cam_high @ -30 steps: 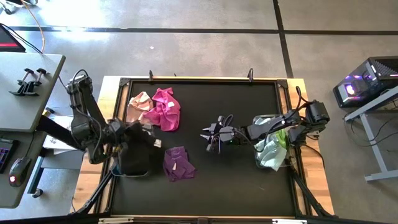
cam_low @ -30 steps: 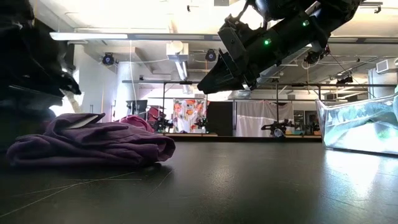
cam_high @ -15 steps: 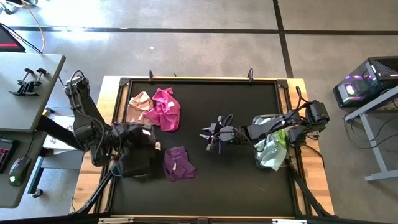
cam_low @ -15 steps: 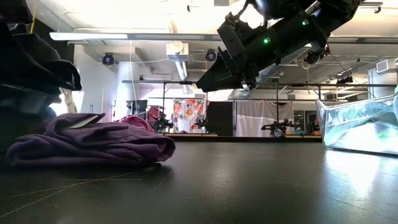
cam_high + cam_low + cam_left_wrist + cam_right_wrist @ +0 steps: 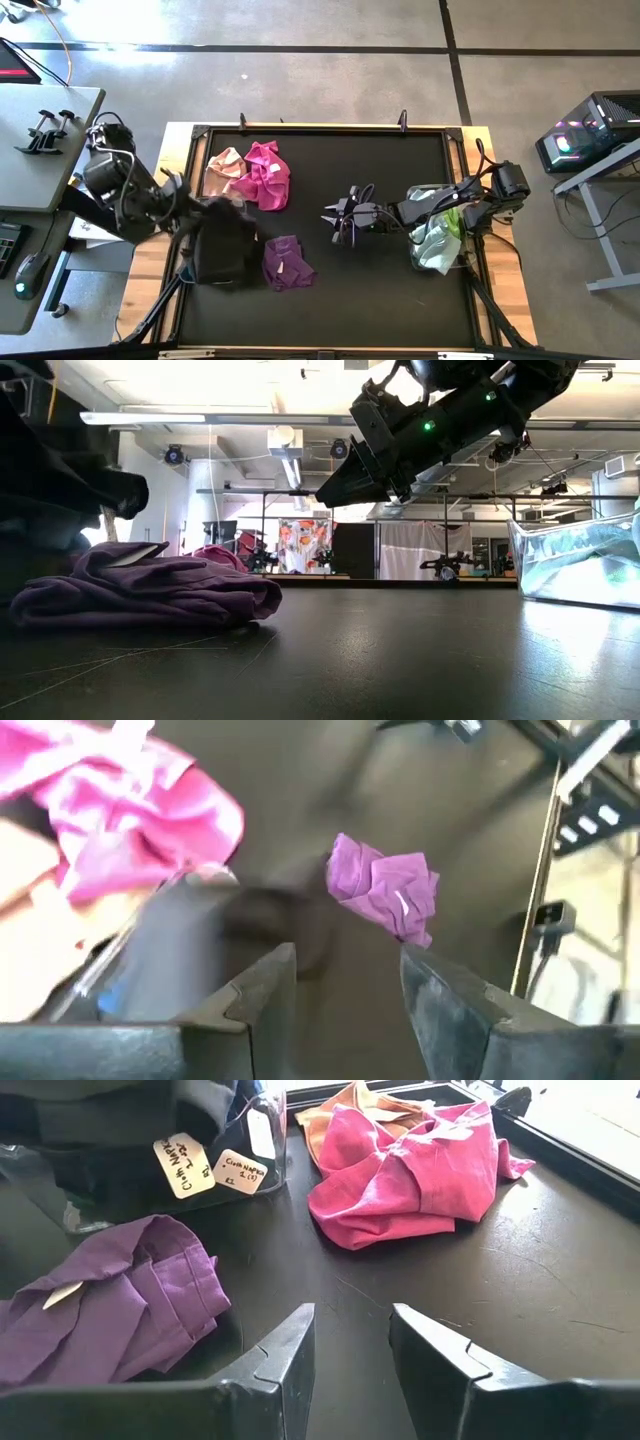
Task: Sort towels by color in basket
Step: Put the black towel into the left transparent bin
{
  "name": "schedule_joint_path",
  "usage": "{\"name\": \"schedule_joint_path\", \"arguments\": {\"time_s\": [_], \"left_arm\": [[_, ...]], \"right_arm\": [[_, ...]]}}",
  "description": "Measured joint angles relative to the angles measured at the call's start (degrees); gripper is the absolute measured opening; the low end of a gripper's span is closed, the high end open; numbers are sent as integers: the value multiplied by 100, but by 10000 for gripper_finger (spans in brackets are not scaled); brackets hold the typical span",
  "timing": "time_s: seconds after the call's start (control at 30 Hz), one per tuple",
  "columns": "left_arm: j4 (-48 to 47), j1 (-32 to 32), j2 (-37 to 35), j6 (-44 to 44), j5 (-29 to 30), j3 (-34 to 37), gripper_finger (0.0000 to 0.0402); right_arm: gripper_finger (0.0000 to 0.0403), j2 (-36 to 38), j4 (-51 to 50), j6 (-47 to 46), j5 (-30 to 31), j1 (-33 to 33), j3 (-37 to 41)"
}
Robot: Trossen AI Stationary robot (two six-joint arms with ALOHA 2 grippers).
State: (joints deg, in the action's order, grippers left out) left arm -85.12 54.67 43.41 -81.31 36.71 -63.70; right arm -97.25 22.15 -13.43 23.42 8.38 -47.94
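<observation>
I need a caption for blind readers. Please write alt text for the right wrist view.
The right gripper, open and empty, faces a purple towel and a magenta towel on the black table.

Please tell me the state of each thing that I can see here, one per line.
Crumpled purple cloth: lying loose on the mat.
Magenta cloth: bunched, touching the peach-pink cloth.
Clear plastic bin: holding pale green and white cloths.
Left gripper: fingers open, empty.
Right gripper: fingers open, empty, raised.
</observation>
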Motion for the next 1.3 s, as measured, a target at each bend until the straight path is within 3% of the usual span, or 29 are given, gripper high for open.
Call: {"name": "schedule_joint_path", "arguments": {"time_s": [0.23,0.47,0.67,0.83,1.1,1.3], "left_arm": [[837,-119,595,632,-30,641,145],[1317,-208,1039,-813,-929,2332,114],[1573,-443,1466,-605,-603,2231,92],[1242,-862,1401,-529,-1412,2238,78],[1834,-1714,1623,483,-1873,2394,42],[1950,-2173,2334,1181,-2188,2395,12]], "right_arm": [[126,0,0,0,0,0,0],[126,0,-2,1,2,0,0],[126,1,22,86,6,0,4],[126,0,26,65,2,2,2],[126,0,42,103,2,2,4],[126,0,37,103,2,2,2]]}}
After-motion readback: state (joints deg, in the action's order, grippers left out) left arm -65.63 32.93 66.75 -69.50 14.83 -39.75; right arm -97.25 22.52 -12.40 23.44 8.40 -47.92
